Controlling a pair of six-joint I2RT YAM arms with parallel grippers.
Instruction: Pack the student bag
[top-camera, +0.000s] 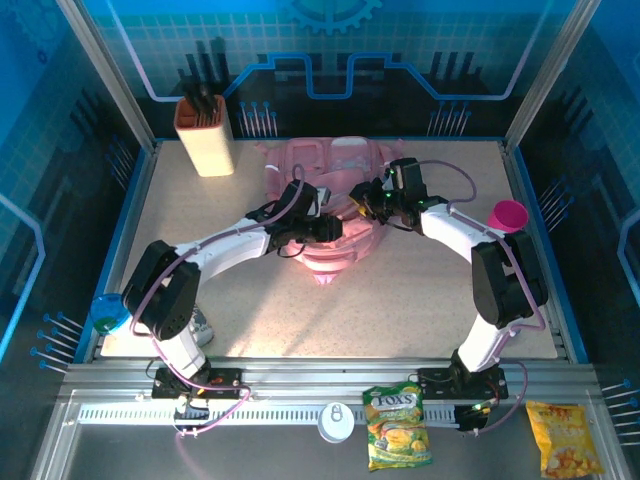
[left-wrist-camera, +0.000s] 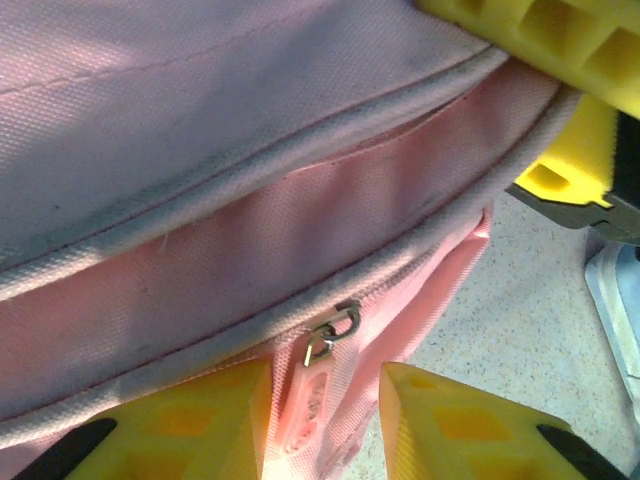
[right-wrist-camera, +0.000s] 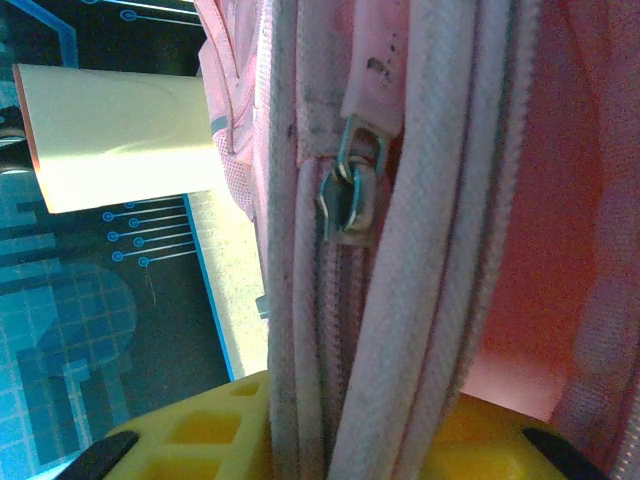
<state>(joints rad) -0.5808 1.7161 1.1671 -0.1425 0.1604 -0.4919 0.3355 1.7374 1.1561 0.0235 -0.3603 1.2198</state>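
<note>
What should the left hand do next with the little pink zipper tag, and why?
Probably close the left gripper on the zipper tag. The tag lies right between its open yellow fingers, not yet pinched. The right gripper seems to pinch the edge of the backpack, which would steady it for a pull.

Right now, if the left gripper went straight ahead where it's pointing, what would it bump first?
Probably the pink zip pull, lying between the fingers of the left gripper. Just behind it is the fabric of the student bag, so it would press into the bag next; depth is hard to judge.
</note>
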